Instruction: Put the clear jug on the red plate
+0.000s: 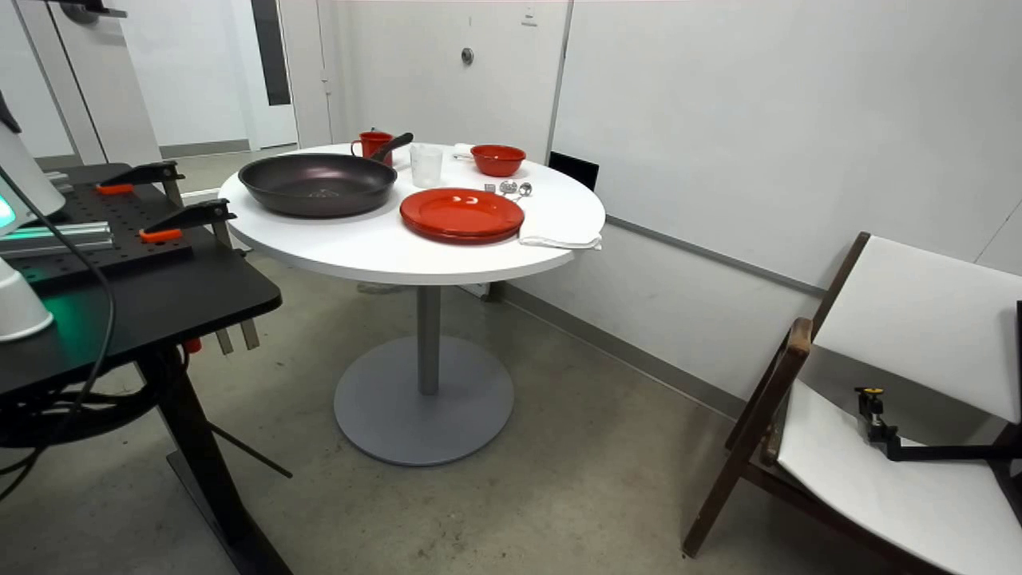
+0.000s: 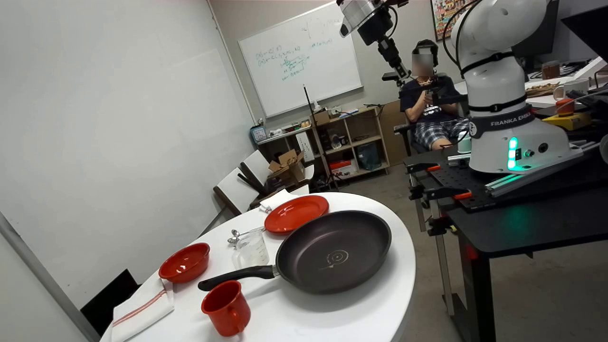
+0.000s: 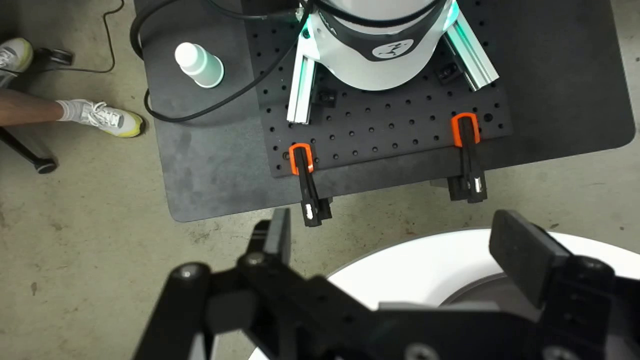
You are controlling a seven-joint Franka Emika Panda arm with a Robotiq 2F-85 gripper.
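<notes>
The clear jug [image 1: 426, 166] stands upright on the round white table [image 1: 351, 247], between the pan and the red bowl. It also shows in an exterior view [image 2: 253, 249], with faint markings on its side. The red plate [image 1: 463, 211] lies flat on the same table; a second red rim shows beneath it. It also shows in an exterior view [image 2: 297, 213]. My gripper [image 3: 395, 240] is open with nothing between its fingers. In an exterior view my gripper [image 2: 406, 81] hangs high, well away from jug and plate. Jug and plate are out of the wrist view.
The black pan [image 2: 335, 254] sits beside the plate, its handle reaching past the jug. A red cup [image 2: 227, 308], a red bowl [image 2: 185, 262], spoons [image 1: 509, 188] and white cloths [image 1: 563, 224] share the table. The black robot bench [image 3: 215, 170] carries clamps. A person [image 2: 432, 99] sits behind.
</notes>
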